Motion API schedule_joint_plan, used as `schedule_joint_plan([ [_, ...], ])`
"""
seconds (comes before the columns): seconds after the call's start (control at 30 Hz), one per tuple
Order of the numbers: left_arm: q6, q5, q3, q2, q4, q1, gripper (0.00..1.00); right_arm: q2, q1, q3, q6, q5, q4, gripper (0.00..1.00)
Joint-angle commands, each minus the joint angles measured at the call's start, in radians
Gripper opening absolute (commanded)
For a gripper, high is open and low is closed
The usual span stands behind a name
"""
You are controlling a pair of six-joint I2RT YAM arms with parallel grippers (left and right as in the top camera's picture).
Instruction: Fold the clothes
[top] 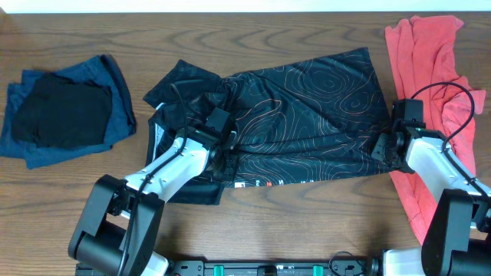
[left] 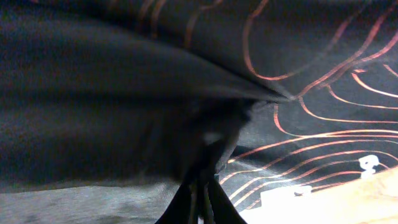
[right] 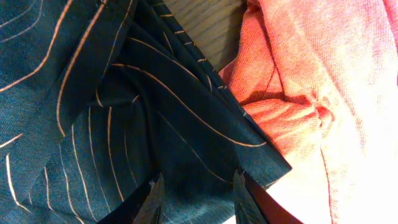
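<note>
Overhead: jersey [top: 307, 107] spread mid-frame on counter [top: 253, 31], coral garment [top: 430, 69] at right edge. Right wrist view shows right hand [right: 198, 198]: fingers apart, jersey hem between. Left hand [top: 221, 153] buried in cloth, can't tell. Lettering [top: 265, 184] too small to read.

Bare worktop [top: 253, 38] runs along the far edge. It also shows in the gap between the folded pile [top: 61, 115] and the jersey [top: 307, 100], and at the near edge between the two arms. The jersey covers the middle. The coral garment [top: 430, 54] fills the right side, just beside the jersey, with a sliver of wood between them farther back. The left arm [top: 173, 165] lies over the jersey's left part, and the right arm [top: 430, 157] lies over the coral garment.
</note>
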Motion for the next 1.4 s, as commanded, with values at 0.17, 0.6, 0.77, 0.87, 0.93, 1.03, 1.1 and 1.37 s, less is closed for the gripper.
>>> schedule_joint_plan([
  [0.17,0.006,-0.172,0.064,-0.086,0.015,0.002,0.06,0.006,0.007,-0.006,0.013,0.010,0.001,0.35],
  [0.6,0.006,-0.217,0.072,-0.106,0.192,0.042,0.06,0.006,0.007,-0.006,0.013,0.006,0.005,0.35],
  [0.77,0.006,-0.217,0.071,-0.056,0.192,0.042,0.06,0.006,0.007,-0.006,0.013,-0.008,0.023,0.35],
  [0.87,0.006,-0.219,0.071,-0.036,0.204,0.042,0.06,0.006,0.007,-0.006,0.013,-0.012,0.036,0.35],
  [0.93,0.006,-0.222,0.071,-0.033,0.218,0.042,0.06,0.006,0.007,-0.006,0.013,-0.013,0.047,0.35],
  [1.03,0.006,-0.221,0.071,-0.034,0.269,0.042,0.06,0.006,0.007,-0.006,0.013,-0.024,0.065,0.36],
  [1.1,0.006,-0.221,0.071,-0.034,0.307,0.042,0.06,0.006,0.007,-0.006,0.012,-0.031,0.068,0.36],
  [1.37,0.006,-0.221,0.071,-0.034,0.423,0.042,0.09,0.006,0.007,-0.006,0.010,-0.035,0.068,0.36],
])
